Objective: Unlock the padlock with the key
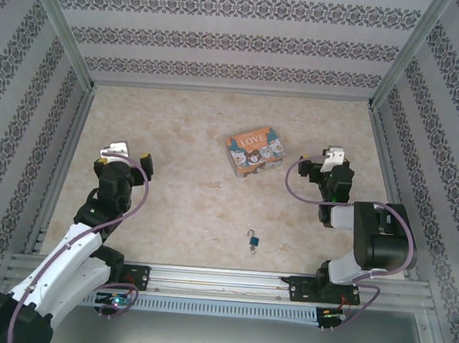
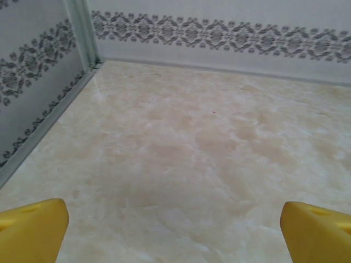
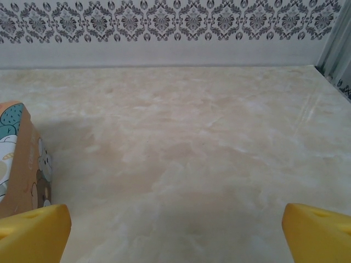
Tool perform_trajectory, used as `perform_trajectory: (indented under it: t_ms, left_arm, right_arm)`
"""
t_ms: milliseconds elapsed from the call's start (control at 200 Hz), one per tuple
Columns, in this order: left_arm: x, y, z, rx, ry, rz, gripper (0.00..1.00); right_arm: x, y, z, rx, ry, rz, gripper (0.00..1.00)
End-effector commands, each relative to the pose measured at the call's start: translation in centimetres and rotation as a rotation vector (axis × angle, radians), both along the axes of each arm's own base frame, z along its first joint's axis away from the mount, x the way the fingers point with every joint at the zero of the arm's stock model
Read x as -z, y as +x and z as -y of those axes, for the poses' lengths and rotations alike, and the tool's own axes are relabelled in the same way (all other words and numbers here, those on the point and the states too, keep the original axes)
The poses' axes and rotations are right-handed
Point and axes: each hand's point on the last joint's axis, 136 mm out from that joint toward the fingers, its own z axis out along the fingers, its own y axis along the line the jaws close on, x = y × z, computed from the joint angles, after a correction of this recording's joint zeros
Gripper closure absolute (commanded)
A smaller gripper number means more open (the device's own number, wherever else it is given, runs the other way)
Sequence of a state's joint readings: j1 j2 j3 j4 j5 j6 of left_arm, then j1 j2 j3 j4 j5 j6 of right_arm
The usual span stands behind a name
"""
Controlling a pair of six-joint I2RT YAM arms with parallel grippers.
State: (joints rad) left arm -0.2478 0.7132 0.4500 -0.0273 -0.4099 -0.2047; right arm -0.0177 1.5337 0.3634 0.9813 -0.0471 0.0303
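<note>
The padlock (image 1: 254,241), tiny with a teal body and a silvery shackle, lies on the marble floor near the front rail, between the two arms. The key is too small to tell apart from the padlock in the top view. My left gripper (image 1: 124,160) hovers at the left, far from the padlock, its yellow fingertips (image 2: 33,230) wide apart over bare floor. My right gripper (image 1: 322,164) stands at the right, open as well, with nothing between its yellow fingertips (image 3: 318,233). Both grippers point toward the back wall, away from the padlock.
A colourful "LOVE" tin (image 1: 253,150) stands mid-table, behind the padlock; its side (image 3: 19,159) shows just left of my right gripper. Patterned walls (image 1: 224,40) with metal posts close in the back and both sides. A metal rail (image 1: 221,280) runs along the front.
</note>
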Motion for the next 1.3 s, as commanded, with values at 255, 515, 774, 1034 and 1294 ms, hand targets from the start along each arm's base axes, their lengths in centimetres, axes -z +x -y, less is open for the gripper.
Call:
perform_trajectory:
  t_ms: [255,515,774,1034,1294]
  left_arm:
    - [1.7,1.3,-4.2,-0.141,0.08,0.057,0.01]
    - [3.1,2.4,-4.1,-0.088,0.164,0.023,0.01]
    - [4.9,3.6,-3.4,-0.013,0.132,0.049,0.01]
    - [6.8,5.4,-2.1,0.073,0.114,0.055,0.01]
    - [7.2,7.3,-1.2,0.15,0.082,0.086,0.01]
  right_arm:
    - [0.2,0.1,0.0,-0.001,0.023,-0.018,0.02]
    - [0.2,0.1,0.0,-0.002,0.021,-0.016,0.02]
    - [0.2,0.1,-0.1,-0.002,0.022,-0.015,0.02]
    - [0.1,0.1,-0.1,-0.001,0.019,-0.016,0.01]
    - [0.2,0.1,-0.1,-0.002,0.019,-0.016,0.02]
